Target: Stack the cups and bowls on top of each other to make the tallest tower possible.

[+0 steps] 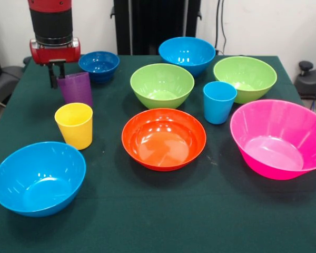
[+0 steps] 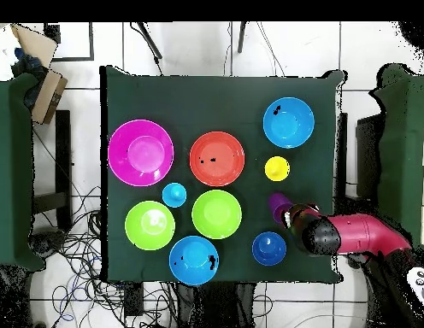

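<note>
The claw (image 1: 57,74) hangs from the red and black arm directly at the rim of the purple cup (image 1: 76,88). One dark finger shows at the cup's outer side; whether the claw is clamped on the rim or merely straddling it cannot be told. The purple cup is tilted near one side edge of the worktop (image 1: 163,211).

Just beside it, toward the robot-side edge, sits the small dark blue bowl (image 1: 99,65). On the other side of the purple cup stands the yellow cup (image 1: 75,125), upright and apart from it. Beyond the yellow cup, a light blue bowl (image 1: 38,178) occupies the corner of the worktop.

Across the middle lie the orange bowl (image 1: 164,138) and a lime green bowl (image 1: 162,84), with a second light blue bowl (image 1: 187,54) at the robot-side edge. The light blue cup (image 1: 219,101) stands between the two lime green bowls, near the second one (image 1: 245,78). The large pink bowl (image 1: 280,138) lies near the opposite side edge.

All bowls rest open side up, unstacked. No legible writing or labels appear on any item.
</note>
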Motion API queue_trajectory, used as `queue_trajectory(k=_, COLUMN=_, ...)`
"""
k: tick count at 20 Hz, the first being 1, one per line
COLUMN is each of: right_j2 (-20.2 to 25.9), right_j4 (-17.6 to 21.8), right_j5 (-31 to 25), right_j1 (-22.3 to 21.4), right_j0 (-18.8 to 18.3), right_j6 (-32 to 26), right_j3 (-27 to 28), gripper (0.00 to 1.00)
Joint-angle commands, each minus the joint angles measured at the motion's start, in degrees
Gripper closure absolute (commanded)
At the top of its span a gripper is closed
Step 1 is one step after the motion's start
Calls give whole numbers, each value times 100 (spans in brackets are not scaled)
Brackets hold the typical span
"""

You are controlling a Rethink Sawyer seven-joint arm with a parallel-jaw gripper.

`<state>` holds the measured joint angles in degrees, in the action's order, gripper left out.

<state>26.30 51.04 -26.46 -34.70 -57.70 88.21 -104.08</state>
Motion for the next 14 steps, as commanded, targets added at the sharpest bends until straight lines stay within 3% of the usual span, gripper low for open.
queue_trajectory(k=1, right_j2=-50, right_j4=-1, right_j5=143, right_j1=-16, right_j0=364, right_j6=287, right_j3=-231, gripper=100)
queue_trajectory(k=14, right_j2=-70, right_j4=-179, right_j5=-102, right_j1=-217, right_j0=479, right_j6=251, right_j3=-240, gripper=100)
